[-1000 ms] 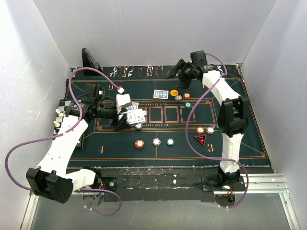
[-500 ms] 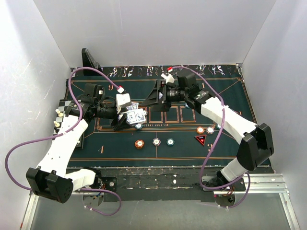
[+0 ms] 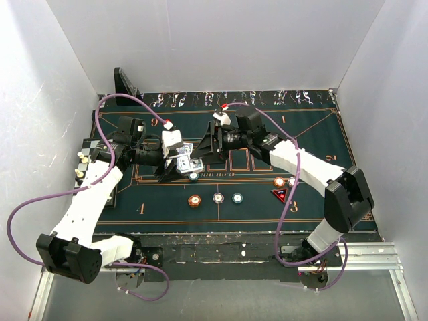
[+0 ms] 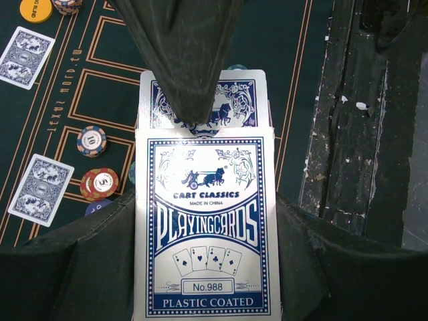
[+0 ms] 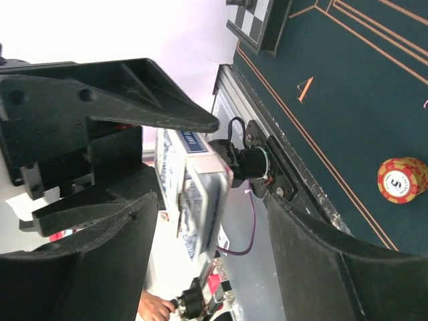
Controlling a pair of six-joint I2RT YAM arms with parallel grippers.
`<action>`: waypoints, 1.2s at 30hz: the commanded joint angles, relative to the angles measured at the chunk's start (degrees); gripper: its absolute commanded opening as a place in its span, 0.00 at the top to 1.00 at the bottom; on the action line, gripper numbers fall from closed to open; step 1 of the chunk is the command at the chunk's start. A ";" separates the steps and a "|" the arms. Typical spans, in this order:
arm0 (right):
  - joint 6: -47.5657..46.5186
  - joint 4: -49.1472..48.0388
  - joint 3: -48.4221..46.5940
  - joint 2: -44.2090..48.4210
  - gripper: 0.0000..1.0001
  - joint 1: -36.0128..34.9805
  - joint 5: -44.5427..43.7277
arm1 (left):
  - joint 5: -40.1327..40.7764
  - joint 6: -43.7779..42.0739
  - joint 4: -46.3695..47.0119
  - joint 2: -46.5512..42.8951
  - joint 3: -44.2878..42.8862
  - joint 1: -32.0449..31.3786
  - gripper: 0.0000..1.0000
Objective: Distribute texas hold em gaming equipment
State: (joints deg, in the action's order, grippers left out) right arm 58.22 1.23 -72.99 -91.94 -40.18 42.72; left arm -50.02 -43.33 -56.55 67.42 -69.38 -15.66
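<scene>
My left gripper (image 3: 182,166) is shut on a blue-and-white playing-card box (image 3: 189,163), held above the left part of the green mat (image 3: 321,134). In the left wrist view the box (image 4: 206,221) sits in the middle of the frame, with a blue-backed card (image 4: 234,100) sticking out of its open end. My right gripper (image 3: 206,148) is open at that end; one dark finger (image 4: 180,53) lies over the card. In the right wrist view the box (image 5: 194,194) sits between my spread fingers. Two cards (image 4: 25,57) (image 4: 41,189) lie face down on the mat.
Orange (image 3: 194,200), white (image 3: 218,197) and teal (image 3: 237,197) chips lie in a row near the front. Two chips (image 3: 279,181) and a red triangular marker (image 3: 279,194) lie at the right. A chequered board (image 3: 90,144) sits at the left edge, and a black stand (image 3: 125,81) at the back left.
My right arm has swung from the mat's far right corner leftwards, bringing its open gripper up to the card box. My left gripper has held the box still.
</scene>
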 commanded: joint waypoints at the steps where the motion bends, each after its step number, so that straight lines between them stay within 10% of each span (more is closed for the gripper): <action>1: 4.09 -8.70 2.32 -0.96 0.31 -0.42 2.98 | -2.63 0.70 1.62 -0.36 -2.95 -0.25 1.00; 18: 4.54 -9.15 4.87 1.94 0.62 0.37 2.11 | -3.24 1.23 1.80 -0.44 -3.48 -0.16 1.00; 36: 4.80 -7.92 9.44 7.91 0.66 4.41 1.84 | -3.33 1.14 2.15 -0.80 -3.04 -0.16 1.00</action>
State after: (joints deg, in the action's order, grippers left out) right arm 63.48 -6.85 -64.55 -87.66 -36.93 44.47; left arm -50.68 -42.33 -56.14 68.14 -70.24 -15.84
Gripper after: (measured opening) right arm 0.347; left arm 0.650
